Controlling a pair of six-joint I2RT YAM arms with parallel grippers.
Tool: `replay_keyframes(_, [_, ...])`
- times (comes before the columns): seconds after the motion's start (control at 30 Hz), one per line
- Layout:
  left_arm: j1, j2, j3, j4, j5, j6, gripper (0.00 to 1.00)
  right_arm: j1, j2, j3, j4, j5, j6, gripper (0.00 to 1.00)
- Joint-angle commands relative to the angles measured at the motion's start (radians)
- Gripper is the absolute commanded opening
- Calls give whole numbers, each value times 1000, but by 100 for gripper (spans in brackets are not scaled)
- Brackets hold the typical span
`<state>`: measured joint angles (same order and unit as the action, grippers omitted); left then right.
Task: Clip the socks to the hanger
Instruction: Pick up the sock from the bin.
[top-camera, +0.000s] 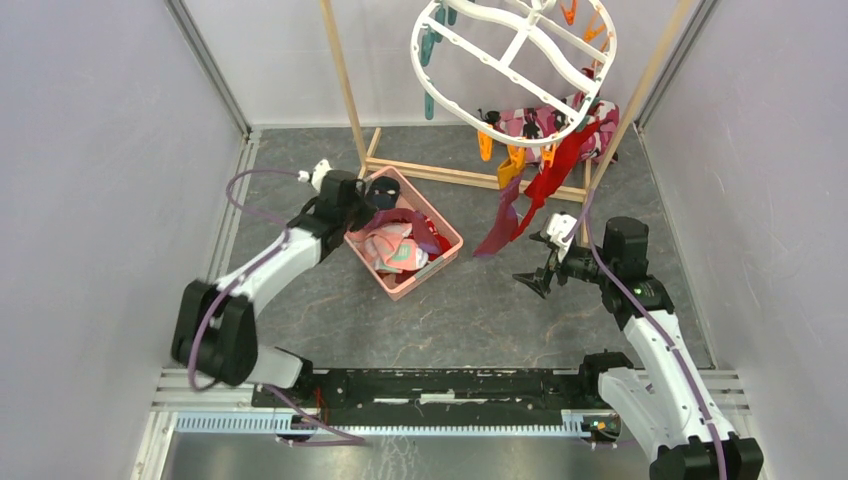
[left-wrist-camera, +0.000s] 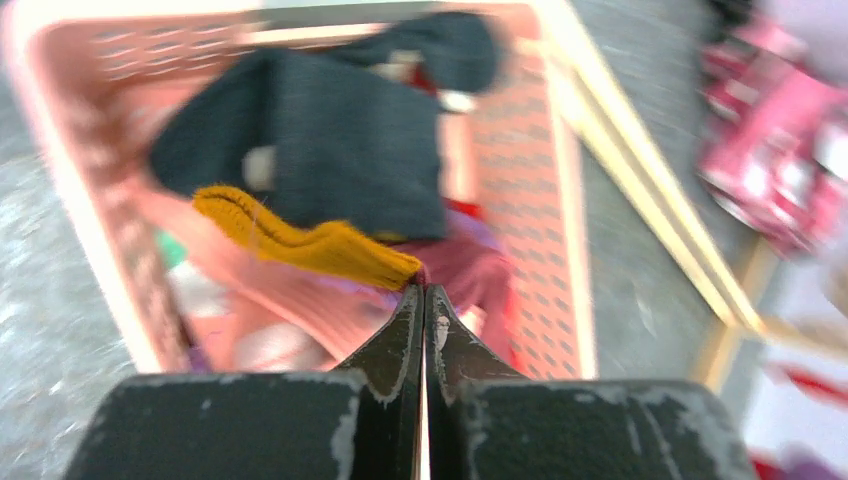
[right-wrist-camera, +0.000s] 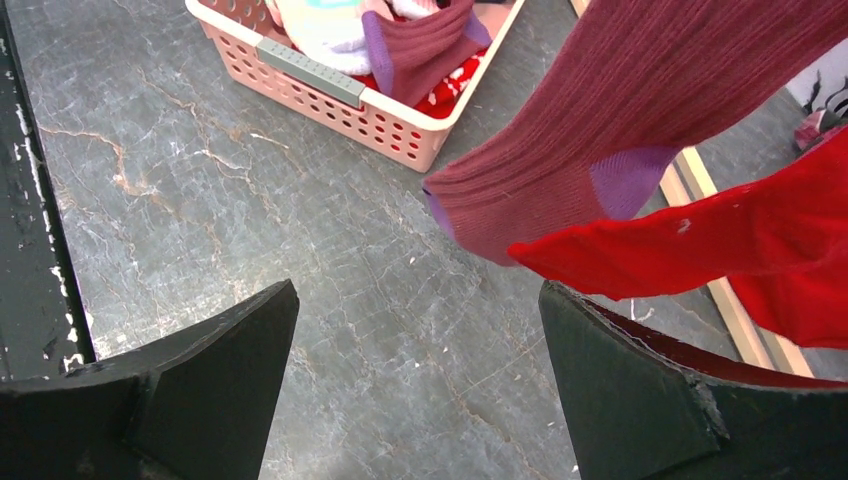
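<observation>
Here the left gripper (top-camera: 376, 192) hangs over the far corner of the pink perforated plastic basket (top-camera: 432, 268), which sits on the grey marbled tabletop (top-camera: 480, 315) left of centre in the overhead view. In the blurred left wrist view its two black fingers (left-wrist-camera: 400, 335) are pressed flat together with no gap. Their tips meet the end of the mustard-yellow cuff (left-wrist-camera: 300, 240) of a maroon sock (left-wrist-camera: 335, 150) lying on the heap inside the basket. Whether any fabric is caught between them cannot be told. The rest of the heap, a jumble of red, pink, white and purple socks (top-camera: 395, 250), fills the basket below. The large white plastic oval hanger (top-camera: 521, 40) occupies the upper middle of the overhead view. It hangs tilted between the poles of a light wooden rack (top-camera: 345, 75), with orange pegs (top-camera: 514, 162) along its lower rim and teal pegs (top-camera: 428, 45) at its left. From that lower rim a bright red sock (top-camera: 552, 172) and a maroon ribbed sock (top-camera: 498, 226) trail down towards the table, beside a bunch of pink, black and white patterned cloth (top-camera: 528, 124). The right gripper (top-camera: 535, 280) sits right of centre, just below and to the right of the maroon sock's toe, with its jaws spread wide and nothing between them. Its wrist view shows both black fingers (right-wrist-camera: 220, 360) far apart at the bottom of the frame. The maroon sock's purple heel and the red sock dangle from the upper right above bare tabletop, and the basket's near wall is at the upper left.
</observation>
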<state>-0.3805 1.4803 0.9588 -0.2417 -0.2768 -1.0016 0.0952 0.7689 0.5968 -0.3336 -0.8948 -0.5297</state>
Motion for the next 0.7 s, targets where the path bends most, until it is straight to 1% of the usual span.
replay_keyframes(0.0, [0, -219, -78, 447, 361, 434, 2, -5, 2, 73, 4, -72, -22, 98])
replay_keyframes(0.03, [0, -238, -68, 449, 422, 500, 2, -7, 5, 83, 2, -93, -29, 98])
replay_keyframes(0.13, [-1, -266, 5, 330, 569, 691, 2, -6, 8, 119, -25, -150, -78, 98])
replay_keyframes(0.2, [-1, -283, 51, 235, 685, 818, 2, -6, 13, 166, -70, -195, -152, 98])
replay_keyframes(0.23, [0, -292, 73, 186, 735, 857, 2, -6, 19, 192, -105, -216, -193, 98])
replay_keyframes(0.3, [-3, -323, 106, 121, 811, 970, 2, -6, 36, 244, -154, -267, -251, 98])
replay_keyframes(0.4, [-5, -388, 110, 99, 938, 1101, 2, -5, 73, 309, -185, -348, -274, 98])
replay_keyframes(0.47, [-6, -443, 94, 131, 1006, 1127, 2, 1, 101, 341, -181, -389, -256, 98])
replay_keyframes(0.53, [-9, -470, 84, 170, 1071, 1118, 2, 14, 125, 370, -178, -391, -239, 98])
replay_keyframes(0.6, [-16, -482, 83, 218, 1129, 1070, 2, 36, 138, 383, -154, -357, -216, 98])
replay_keyframes(0.67, [-42, -483, 87, 285, 1182, 1016, 2, 73, 146, 388, -94, -306, -161, 98])
